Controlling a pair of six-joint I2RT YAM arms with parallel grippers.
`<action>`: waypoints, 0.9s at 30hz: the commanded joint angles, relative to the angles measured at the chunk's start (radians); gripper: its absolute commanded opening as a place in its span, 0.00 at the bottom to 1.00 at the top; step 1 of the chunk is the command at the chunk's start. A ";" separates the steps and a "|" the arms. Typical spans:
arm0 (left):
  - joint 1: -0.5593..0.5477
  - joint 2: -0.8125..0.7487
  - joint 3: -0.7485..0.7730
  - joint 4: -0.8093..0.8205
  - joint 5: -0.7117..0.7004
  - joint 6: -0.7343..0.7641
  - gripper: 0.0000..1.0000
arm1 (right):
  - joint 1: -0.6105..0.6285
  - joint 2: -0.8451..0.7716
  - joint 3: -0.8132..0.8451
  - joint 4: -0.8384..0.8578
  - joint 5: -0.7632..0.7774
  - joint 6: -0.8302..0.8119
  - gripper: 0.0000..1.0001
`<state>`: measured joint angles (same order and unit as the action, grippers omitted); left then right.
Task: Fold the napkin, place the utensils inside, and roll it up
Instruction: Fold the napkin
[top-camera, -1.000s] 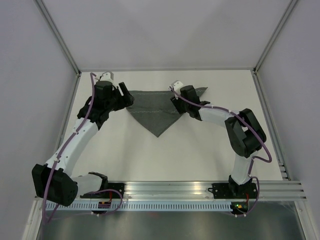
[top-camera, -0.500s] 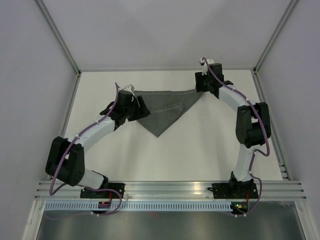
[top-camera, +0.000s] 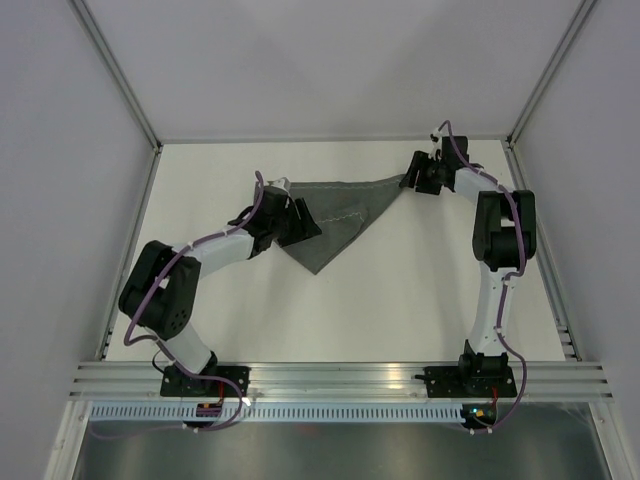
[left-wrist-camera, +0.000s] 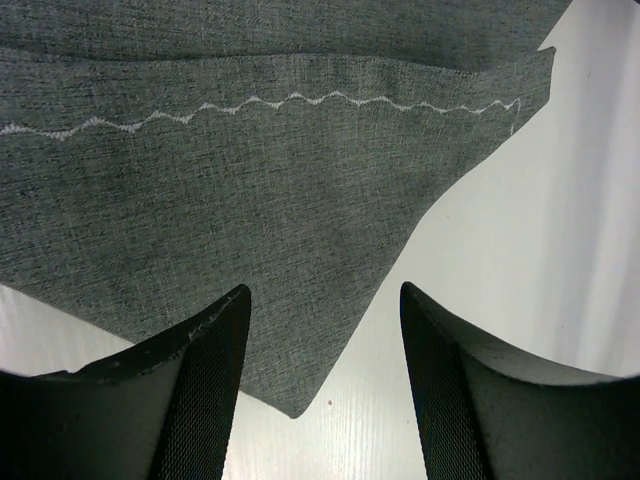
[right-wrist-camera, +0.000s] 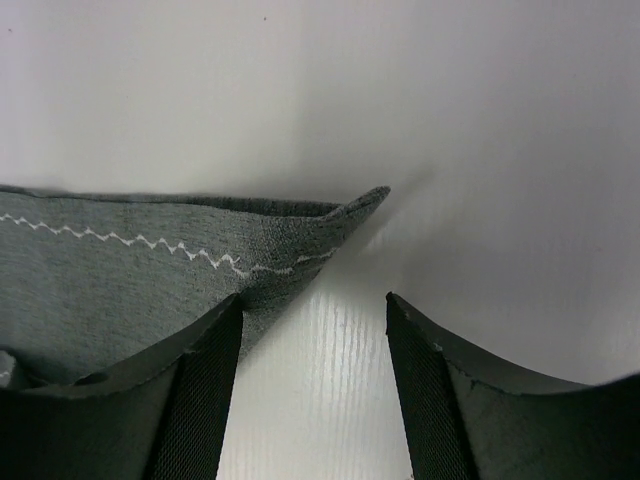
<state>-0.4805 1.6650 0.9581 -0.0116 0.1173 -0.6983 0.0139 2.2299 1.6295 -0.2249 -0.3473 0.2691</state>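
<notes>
Jaws of the left gripper (left-wrist-camera: 325, 300) and right gripper (right-wrist-camera: 315, 305) stood wide and empty, the soft, light napkin (left-wrist-camera: 250, 200) just ahead, probably best pinched at its corners.

Left corner of napkin (top-camera: 343, 212), hidden beneath the left tool (top-camera: 303, 224)

A robotics lab cell: white table (top-camera: 400, 300), plain walls (top-camera: 330, 60), aluminium mounting rails (top-camera: 340, 378).
</notes>
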 joint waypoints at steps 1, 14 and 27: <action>-0.010 0.010 0.041 0.078 0.030 -0.049 0.66 | -0.008 0.033 0.043 0.059 -0.085 0.134 0.66; -0.020 0.038 0.065 0.079 0.039 -0.061 0.66 | -0.058 0.037 -0.042 0.245 -0.143 0.292 0.61; -0.021 0.055 0.083 0.068 0.041 -0.061 0.65 | -0.081 0.027 -0.094 0.371 -0.203 0.371 0.61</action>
<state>-0.4953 1.7107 1.0039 0.0334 0.1417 -0.7292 -0.0673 2.2787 1.5410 0.0906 -0.5232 0.5961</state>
